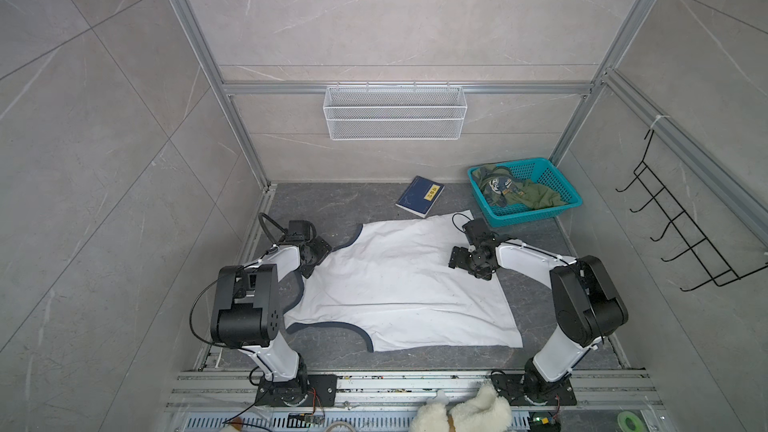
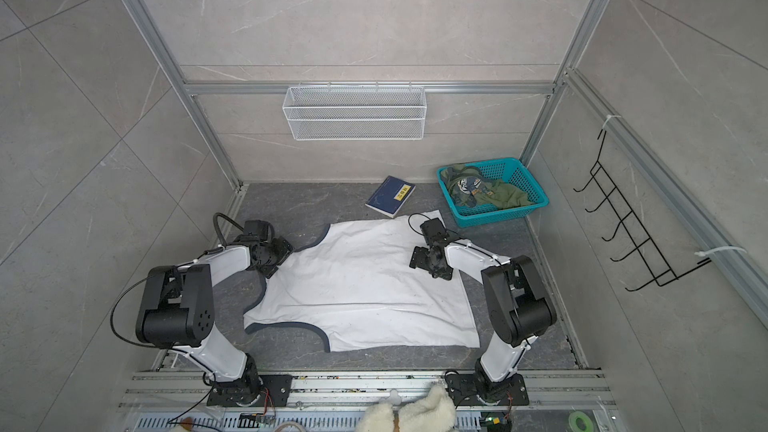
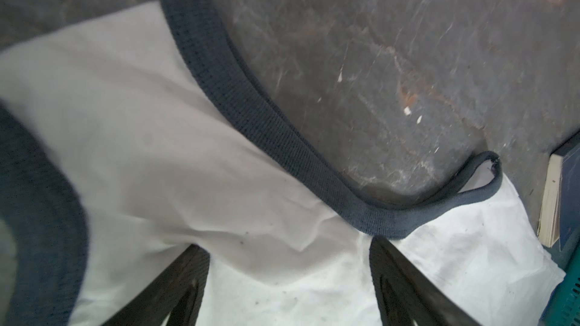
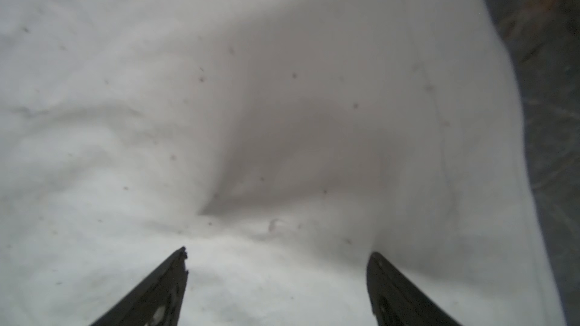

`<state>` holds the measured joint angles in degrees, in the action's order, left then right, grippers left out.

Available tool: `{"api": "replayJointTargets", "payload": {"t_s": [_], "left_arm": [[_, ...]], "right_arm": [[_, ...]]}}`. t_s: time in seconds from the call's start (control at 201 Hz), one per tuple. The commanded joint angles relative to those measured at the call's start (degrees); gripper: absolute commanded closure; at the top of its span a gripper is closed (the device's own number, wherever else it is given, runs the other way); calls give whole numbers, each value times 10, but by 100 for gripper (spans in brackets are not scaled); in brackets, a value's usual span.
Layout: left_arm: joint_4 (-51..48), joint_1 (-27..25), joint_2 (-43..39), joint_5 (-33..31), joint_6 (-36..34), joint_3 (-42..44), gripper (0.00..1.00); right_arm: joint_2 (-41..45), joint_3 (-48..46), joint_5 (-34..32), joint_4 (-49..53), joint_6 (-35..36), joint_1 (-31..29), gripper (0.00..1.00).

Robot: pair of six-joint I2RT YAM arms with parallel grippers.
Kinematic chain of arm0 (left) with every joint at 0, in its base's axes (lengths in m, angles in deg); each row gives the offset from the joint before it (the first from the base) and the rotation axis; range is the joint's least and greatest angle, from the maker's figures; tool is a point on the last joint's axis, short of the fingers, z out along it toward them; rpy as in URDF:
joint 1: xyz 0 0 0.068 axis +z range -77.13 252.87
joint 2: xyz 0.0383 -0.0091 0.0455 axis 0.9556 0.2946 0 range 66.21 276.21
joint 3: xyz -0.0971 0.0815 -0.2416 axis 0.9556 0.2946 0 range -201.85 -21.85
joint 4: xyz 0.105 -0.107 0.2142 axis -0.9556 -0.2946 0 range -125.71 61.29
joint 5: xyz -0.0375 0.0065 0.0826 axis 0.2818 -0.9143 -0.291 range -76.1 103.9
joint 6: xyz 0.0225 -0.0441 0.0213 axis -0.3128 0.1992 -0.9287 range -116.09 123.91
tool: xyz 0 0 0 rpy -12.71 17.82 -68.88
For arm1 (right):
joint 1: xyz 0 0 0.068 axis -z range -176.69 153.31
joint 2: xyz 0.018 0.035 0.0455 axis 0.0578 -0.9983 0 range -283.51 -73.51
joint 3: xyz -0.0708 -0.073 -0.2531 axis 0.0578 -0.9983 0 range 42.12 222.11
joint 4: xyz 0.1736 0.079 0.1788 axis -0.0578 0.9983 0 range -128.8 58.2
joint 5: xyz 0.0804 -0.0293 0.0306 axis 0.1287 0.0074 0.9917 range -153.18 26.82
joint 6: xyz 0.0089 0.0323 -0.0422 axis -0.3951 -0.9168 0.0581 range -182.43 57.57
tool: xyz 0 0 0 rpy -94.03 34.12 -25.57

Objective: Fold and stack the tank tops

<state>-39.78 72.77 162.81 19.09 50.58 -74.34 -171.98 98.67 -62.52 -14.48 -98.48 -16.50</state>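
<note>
1. A white tank top (image 1: 399, 284) with navy trim lies spread open and nearly flat in the middle of a dark grey, stone-patterned table (image 1: 332, 205). Its straps point to its left and its hem to its right. No fold shows in it.
2. The left tool (image 3: 287, 243) sits over the white tank top's strap end, beside the navy trim. Its jaws are apart and hold nothing.
3. The right tool (image 4: 278, 252) sits over the white tank top's hem end, above plain cloth. Its jaws are also apart and empty. Whether either tool touches the cloth cannot be told.
4. An olive green tank top (image 1: 536, 195) lies crumpled in a teal plastic basket (image 1: 536, 218), just past the white tank top's far right corner.
5. Judged from this, the task is at its start: one top is laid out ready to fold, the other is not yet taken out, and no stack exists.
6. A small navy book (image 1: 420, 196) lies just beyond the white tank top's far edge.
7. Grey tiled walls and a metal frame enclose the table. A white wire basket (image 1: 395, 114) hangs on the wall well beyond the white tank top. A fluffy white plush thing (image 1: 469, 409) lies past its near edge.
</note>
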Motion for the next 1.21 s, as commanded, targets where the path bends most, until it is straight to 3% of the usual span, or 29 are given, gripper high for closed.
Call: {"api": "replayJointTargets", "payload": {"t_s": [0.0, 0.224, 0.318, 0.393, 0.537, 0.776, 0.916, 1.05, 1.204], "left_arm": [[14, 6, 39, 12, -7, -8, 16], [-9, 24, 69, -16, -32, -53, 16], [-28, 33, 49, -12, -31, -58, 16], [-38, 21, -2, 12, -45, -57, 15], [-117, -74, -144, -20, -78, -52, 10], [-196, -209, -307, -10, -36, 72, 10], [-262, -327, -354, -15, -2, 102, 11], [-264, -448, -385, -36, 65, 130, 12], [-225, -520, -344, -64, 109, 156, 12]], "right_arm": [[23, -50, 18, -25, -47, -16, 9], [88, -137, 57, -82, -124, -63, 9], [105, -113, 26, -43, -91, -62, 9], [104, -61, -7, 18, -23, -58, 8], [148, 1, -56, 113, 30, -48, 9], [234, -83, 29, 89, -3, -55, 9], [233, -105, 28, 78, -6, -55, 9], [210, -89, 2, 70, -1, -54, 9], [153, -37, -10, 35, 19, -40, 9]]}}
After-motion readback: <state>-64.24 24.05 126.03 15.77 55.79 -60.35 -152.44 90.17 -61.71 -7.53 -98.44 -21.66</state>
